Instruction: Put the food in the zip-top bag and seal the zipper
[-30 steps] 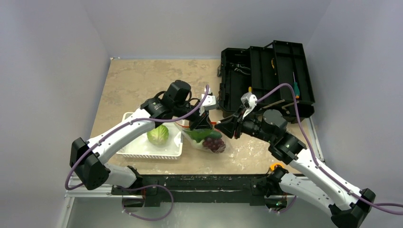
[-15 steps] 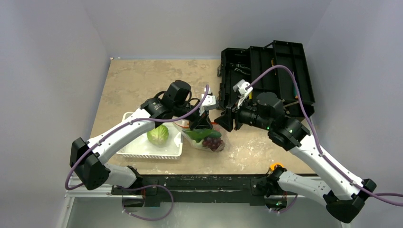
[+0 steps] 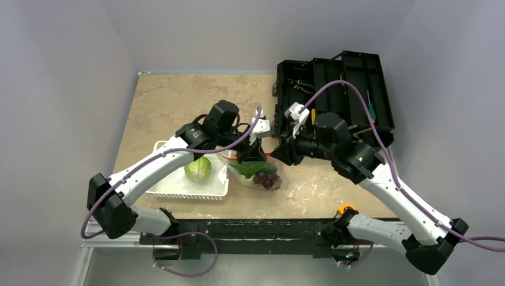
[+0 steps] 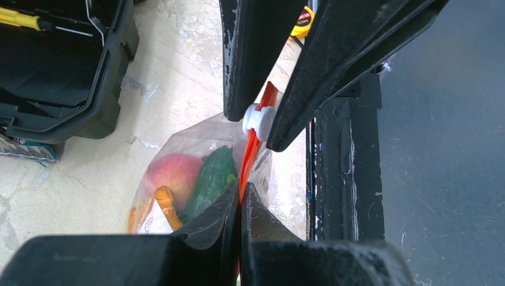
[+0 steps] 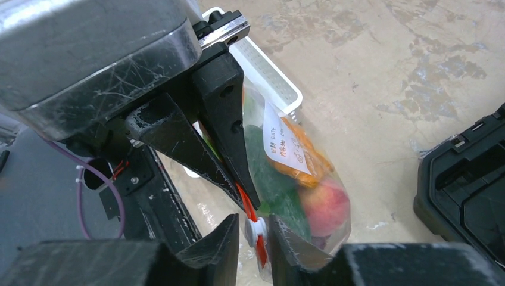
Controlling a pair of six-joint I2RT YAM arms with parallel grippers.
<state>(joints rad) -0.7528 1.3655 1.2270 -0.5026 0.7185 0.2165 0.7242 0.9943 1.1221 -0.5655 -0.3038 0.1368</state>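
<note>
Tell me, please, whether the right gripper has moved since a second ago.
Yes. In the top view the right gripper has shifted away from the arm bases, toward the black toolbox.

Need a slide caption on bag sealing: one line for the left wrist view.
Left gripper pinches the orange-red zipper of the food-filled zip-top bag while the right gripper clamps the white slider.

Black toolbox [image 3: 357,71] lies open at the far right corner of the tabletop [image 3: 172,101], a yellow-handled screwdriver [image 4: 18,18] inside. White slatted basket [image 3: 184,194] near front edge, left. Yellow tape measure [image 3: 346,209] at front edge, right.
</note>
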